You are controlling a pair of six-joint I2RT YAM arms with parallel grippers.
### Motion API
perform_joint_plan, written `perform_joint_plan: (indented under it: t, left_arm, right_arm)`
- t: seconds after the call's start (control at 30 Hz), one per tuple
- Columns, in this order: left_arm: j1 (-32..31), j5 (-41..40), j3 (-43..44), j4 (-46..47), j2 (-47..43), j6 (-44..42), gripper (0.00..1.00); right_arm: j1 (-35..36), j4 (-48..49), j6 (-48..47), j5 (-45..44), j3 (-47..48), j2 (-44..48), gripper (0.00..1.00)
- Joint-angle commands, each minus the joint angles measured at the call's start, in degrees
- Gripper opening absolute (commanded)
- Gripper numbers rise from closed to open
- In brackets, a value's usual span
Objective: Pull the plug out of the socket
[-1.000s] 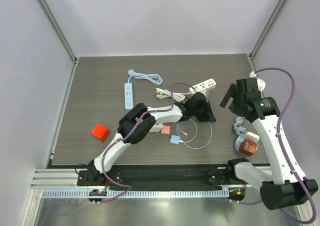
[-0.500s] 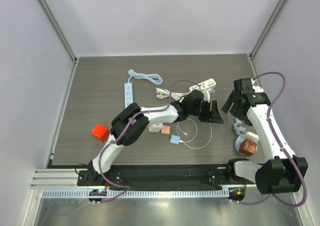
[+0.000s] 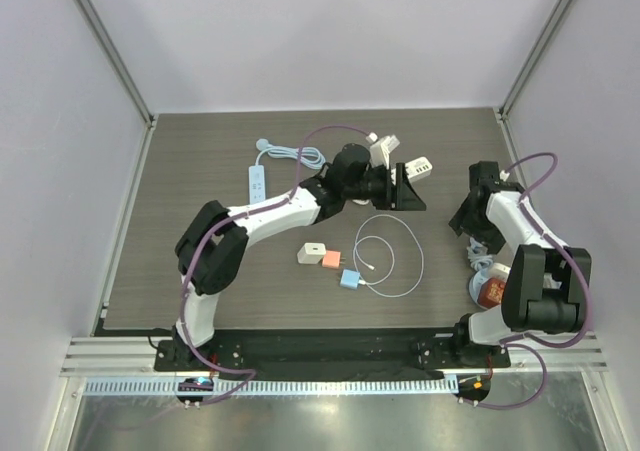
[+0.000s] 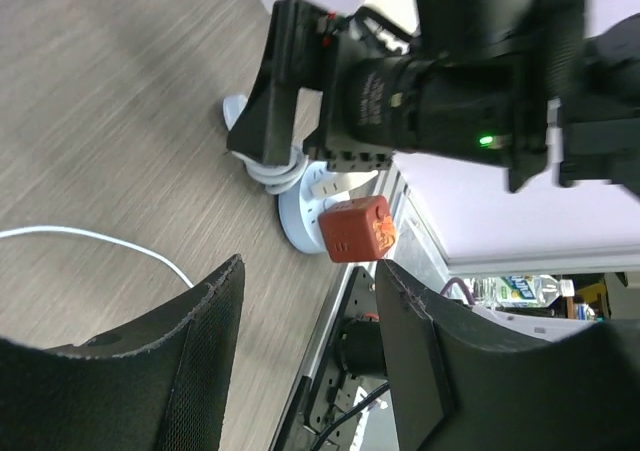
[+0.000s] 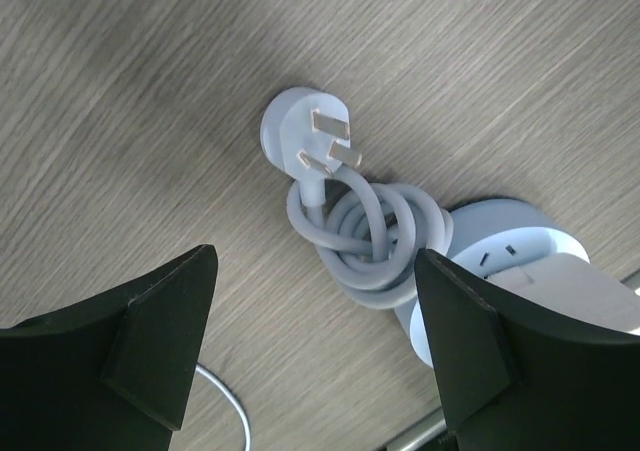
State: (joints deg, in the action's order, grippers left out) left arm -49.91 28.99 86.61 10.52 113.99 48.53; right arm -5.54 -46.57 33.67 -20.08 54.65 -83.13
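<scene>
Right wrist cam: right gripper (image 5: 312,271) spread over the coiled grey cable (image 5: 372,233), round socket (image 5: 492,239) beside it near the tabletop's (image 5: 120,91) right edge, red cube plug (image 4: 353,229) out of view. I'd center on the cube, then pull straight up.

Left gripper (image 3: 405,186) hangs beside the white power strip (image 3: 422,167).

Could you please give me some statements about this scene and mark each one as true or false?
1. The red cube plug sits on the round socket. True.
2. The right gripper is shut on the coiled cord. False: it is open above the cord and holds nothing.
3. The grey plug lies loose on the table, with its prongs visible. True.
4. The left gripper holds the red cube plug. False: it is open and empty.
</scene>
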Motion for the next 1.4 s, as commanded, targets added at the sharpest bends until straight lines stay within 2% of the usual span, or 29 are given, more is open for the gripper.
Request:
perform_joint_plan:
  t: [0.0, 0.13, 0.3, 0.4, 0.43, 0.47, 0.53, 0.7, 0.77, 0.9, 0.97, 1.1, 1.2, 1.37]
  left_arm:
    - [-0.28, 3.26, -1.44, 0.63, -2.11, -1.61, 0.56]
    - [-0.45, 5.54, -3.81, 7.47, -1.94, 2.52, 0.56]
    - [-1.50, 6.16, -4.34, 8.37, -2.20, 2.97, 0.56]
    - [-1.77, 5.73, -4.34, 7.32, -2.63, 2.18, 0.56]
    - [-1.77, 5.64, -4.43, 6.97, -2.64, 1.92, 0.56]
    - [-1.77, 5.37, -4.52, 6.71, -2.81, 1.74, 0.56]
    - [-1.77, 4.58, -5.13, 5.65, -3.51, 1.13, 0.56]
    - [-1.86, 2.13, -7.41, 3.28, -5.27, -1.16, 0.56]
    - [-1.86, 0.63, -7.94, 1.70, -6.15, -1.95, 0.56]
    - [-1.77, -1.04, -9.26, -1.03, -7.38, -3.62, 0.56]
    - [-1.77, -2.62, -9.61, -3.13, -8.34, -4.85, 0.56]
    - [-1.77, -4.64, -10.32, -6.39, -9.84, -6.69, 0.56]
    - [-1.77, -5.44, -10.06, -9.20, -10.46, -7.66, 0.57]
    - [-3.52, -7.72, -8.74, -12.54, -10.11, -10.90, 0.61]
  right_arm:
    - [-0.17, 4.55, -1.24, -3.21, -2.08, -0.01, 0.85]
    - [-0.17, 7.19, -2.47, -3.22, -4.55, -2.20, 0.84]
    - [0.00, 9.12, -1.77, -0.68, -6.13, -5.81, 0.74]
    - [0.09, 10.53, -0.63, 0.82, -6.84, -5.90, 0.64]
    - [0.09, 11.05, 0.16, 3.09, -7.54, -5.90, 0.53]
    - [0.09, 12.28, 0.69, 4.42, -7.89, -5.99, 0.47]
    - [0.88, 13.51, 2.53, 7.40, -8.42, -6.25, 0.40]
    - [5.27, 16.33, 7.10, 10.75, -7.20, -7.56, 0.37]
    - [8.26, 17.64, 9.82, 13.12, -5.35, -8.44, 0.34]
    - [12.74, 19.14, 14.40, 13.84, -0.61, -11.26, 0.33]
    - [13.54, 19.93, 15.80, 14.62, 2.20, -13.28, 0.34]
    - [13.63, 22.48, 15.38, 19.36, 6.42, -16.18, 0.49]
    - [13.89, 21.79, 11.96, 22.10, 8.62, -16.80, 0.79]
    - [13.89, 17.93, 4.49, 20.43, 9.68, -11.71, 0.93]
